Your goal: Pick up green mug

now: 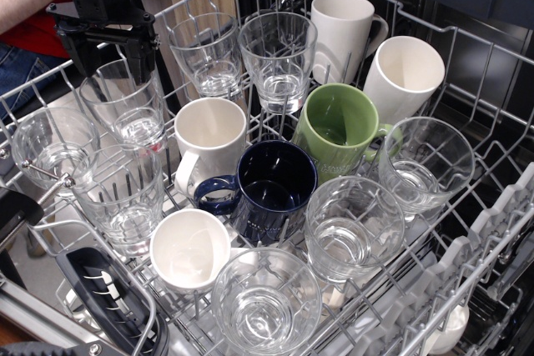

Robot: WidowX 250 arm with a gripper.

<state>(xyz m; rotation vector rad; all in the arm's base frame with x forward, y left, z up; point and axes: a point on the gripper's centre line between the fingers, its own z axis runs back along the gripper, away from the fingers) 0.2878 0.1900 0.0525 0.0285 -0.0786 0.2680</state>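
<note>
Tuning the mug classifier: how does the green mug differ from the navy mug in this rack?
The green mug is light olive with white lettering near its base; the navy mug is dark blue. The green mug's handle points right, toward a glass; the navy mug's points left, below a white mug. The green mug sits further back. Both stand mouth up, tilted toward the camera, in the dishwasher rack.
</note>
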